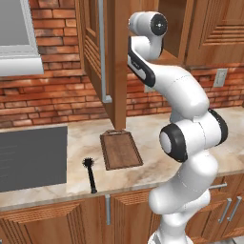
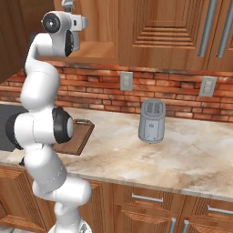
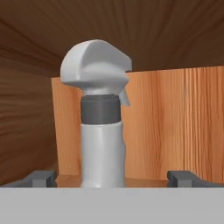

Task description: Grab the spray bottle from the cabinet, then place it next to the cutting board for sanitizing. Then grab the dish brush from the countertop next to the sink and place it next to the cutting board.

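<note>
Hand view had the spray bottle (image 3: 101,131) standing upright straight ahead of me, inside the cabinet (image 3: 183,113), with its pale trigger head above a dark grey collar and a light body below. My gripper (image 3: 112,178) was spread wide, one fingertip (image 3: 41,177) on each side of the bottle's lower body, both clear of it; nothing was held. Wooden walls of the cabinet closed in behind and around the bottle.

From the left base camera, my arm rose from the lower right and reached up into the open cabinet (image 1: 119,62), whose door stood swung out with its long metal bar handle (image 1: 102,52) facing the camera. Below on the countertop (image 1: 157,138) lay the cutting board (image 1: 120,150), flat and just in front of the brick wall. The dish brush (image 1: 90,174) lay on the stone to the left of the board, apart from it, between the board and the sink (image 1: 31,157), its bristly head pointing toward the wall.

From the right base camera, the cutting board (image 2: 77,136) showed partly behind my arm, and a grey toaster (image 2: 151,121) stood well to its right on the countertop (image 2: 182,154).
</note>
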Robot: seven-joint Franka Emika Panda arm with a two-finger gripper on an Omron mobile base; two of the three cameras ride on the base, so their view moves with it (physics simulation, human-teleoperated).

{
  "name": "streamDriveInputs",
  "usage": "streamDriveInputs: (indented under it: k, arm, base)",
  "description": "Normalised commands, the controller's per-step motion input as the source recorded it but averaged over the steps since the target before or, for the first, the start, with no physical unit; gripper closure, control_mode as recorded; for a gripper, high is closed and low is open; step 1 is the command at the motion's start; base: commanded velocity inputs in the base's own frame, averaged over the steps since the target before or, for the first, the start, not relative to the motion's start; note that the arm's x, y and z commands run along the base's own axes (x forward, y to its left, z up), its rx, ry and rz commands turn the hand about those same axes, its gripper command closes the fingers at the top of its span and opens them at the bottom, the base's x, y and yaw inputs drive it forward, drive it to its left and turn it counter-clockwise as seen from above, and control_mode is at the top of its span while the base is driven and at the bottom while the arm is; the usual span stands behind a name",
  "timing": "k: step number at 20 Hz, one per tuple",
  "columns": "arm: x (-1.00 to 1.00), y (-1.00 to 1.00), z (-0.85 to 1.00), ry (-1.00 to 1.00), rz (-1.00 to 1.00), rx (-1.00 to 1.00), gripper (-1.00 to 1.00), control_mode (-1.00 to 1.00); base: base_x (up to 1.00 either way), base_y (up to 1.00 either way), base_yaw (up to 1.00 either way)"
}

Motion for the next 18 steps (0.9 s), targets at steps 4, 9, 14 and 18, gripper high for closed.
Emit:
streamDriveInputs:
  k: [4,9,14,18]
  arm:
    - [0.21,0.05,0.0,0.0,0.0,0.0,-1.0,-1.0]
    - [0.22,0.04,0.0,0.0,0.0,0.0,-1.0,-1.0]
    - [0.23,0.06,0.0,0.0,0.0,0.0,-1.0,-1.0]
    - [0.19,0.04,0.0,0.0,0.0,0.0,-1.0,-1.0]
  base:
    - [0.0,0.0,0.0]
    - [0.0,0.0,0.0]
    - [0.0,0.0,0.0]
    - [0.0,0.0,0.0]
